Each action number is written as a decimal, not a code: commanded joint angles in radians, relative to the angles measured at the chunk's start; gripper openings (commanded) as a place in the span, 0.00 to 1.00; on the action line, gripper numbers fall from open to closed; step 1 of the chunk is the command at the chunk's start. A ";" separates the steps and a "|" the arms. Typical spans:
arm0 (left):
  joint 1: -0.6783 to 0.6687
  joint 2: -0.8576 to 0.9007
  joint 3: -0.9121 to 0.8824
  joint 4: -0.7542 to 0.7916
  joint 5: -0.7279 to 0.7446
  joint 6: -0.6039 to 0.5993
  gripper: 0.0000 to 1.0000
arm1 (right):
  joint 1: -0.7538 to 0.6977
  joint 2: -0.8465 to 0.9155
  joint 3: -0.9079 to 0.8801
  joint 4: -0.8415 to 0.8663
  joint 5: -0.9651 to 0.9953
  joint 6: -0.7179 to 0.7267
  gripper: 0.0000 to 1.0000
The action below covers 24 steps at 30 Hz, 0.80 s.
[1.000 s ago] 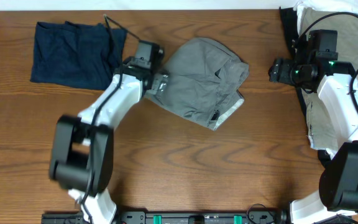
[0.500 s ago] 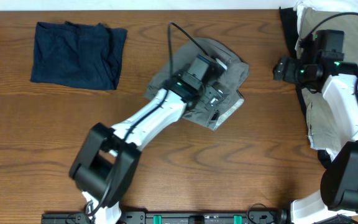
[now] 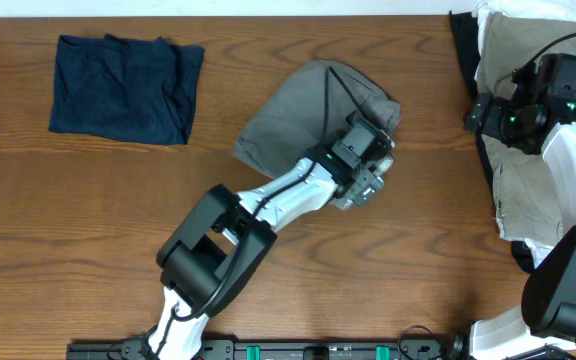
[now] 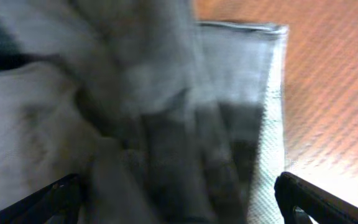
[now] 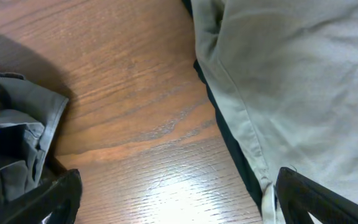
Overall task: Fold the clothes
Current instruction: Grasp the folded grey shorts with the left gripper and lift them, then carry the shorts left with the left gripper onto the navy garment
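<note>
Garments lying loose, two: one navy garment (image 3: 123,88) at 10 o'clock, one grey garment (image 3: 298,125) at centre.
Heap at 3 o'clock, three layers seen: one beige garment (image 3: 528,195), one dark garment (image 3: 465,50) under it, one white cloth (image 3: 528,12) under the beige garment. Anything deeper is hidden.
Arms, two: left arm (image 3: 278,200), right arm (image 3: 568,160).
Table (image 3: 68,220), one.
</note>
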 commanded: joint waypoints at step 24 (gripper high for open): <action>-0.024 0.124 0.029 -0.014 -0.069 0.066 0.06 | -0.008 0.002 -0.002 -0.001 -0.005 0.008 0.97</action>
